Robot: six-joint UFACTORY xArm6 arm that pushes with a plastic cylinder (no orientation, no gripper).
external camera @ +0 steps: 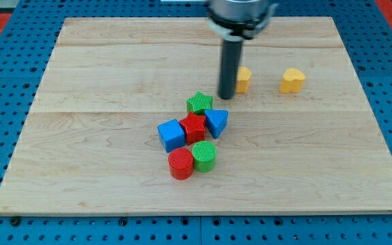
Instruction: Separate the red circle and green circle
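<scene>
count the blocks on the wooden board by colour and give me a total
Red: 2, the red circle block and red star block
Green: 2, the green circle block and green star block
Blue: 2, the blue cube block and blue triangle block
Yellow: 2, the yellow block behind my tip and yellow heart block
Total: 8

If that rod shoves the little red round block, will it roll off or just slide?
Probably slide: the red circle stands on its flat end, so rolling seems unlikely. It touches the green circle, so a push may nudge both. My tip is low and behind them, near the green star.
</scene>
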